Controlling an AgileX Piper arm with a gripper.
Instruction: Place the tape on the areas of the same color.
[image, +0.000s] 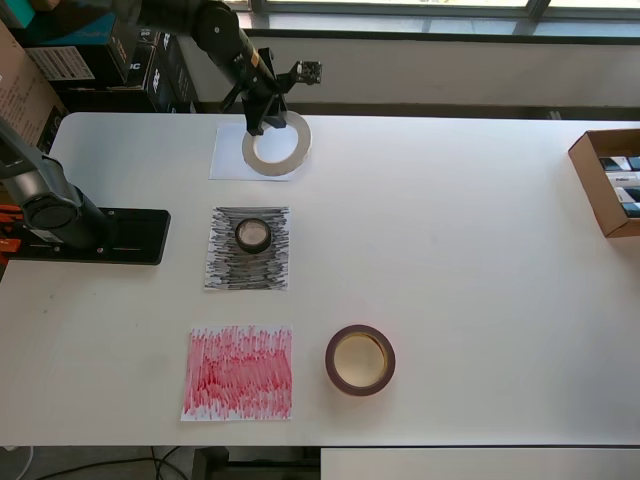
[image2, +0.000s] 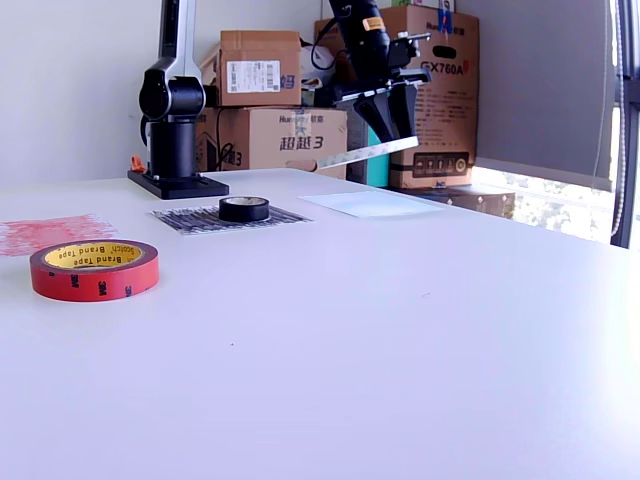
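Observation:
My gripper (image: 262, 120) is shut on the far edge of the wide white tape ring (image: 297, 150). In the exterior view the gripper (image2: 388, 112) holds the ring (image2: 366, 154) tilted in the air above the plain white patch (image2: 372, 203). From overhead the ring overlaps the white patch's (image: 228, 155) right edge. The small black roll (image: 253, 235) (image2: 244, 208) sits on the scribbled black patch (image: 225, 268) (image2: 190, 218). The maroon ring with the tan core (image: 331, 362) (image2: 94, 270) lies on the bare table to the right of the scribbled red patch (image: 238, 373) (image2: 50, 232) in the overhead view.
The arm's black base (image: 95, 235) (image2: 175, 150) is bolted at the overhead view's left edge. An open cardboard box (image: 600, 185) sits at the right table edge. Stacked cartons (image2: 270, 100) stand behind the table.

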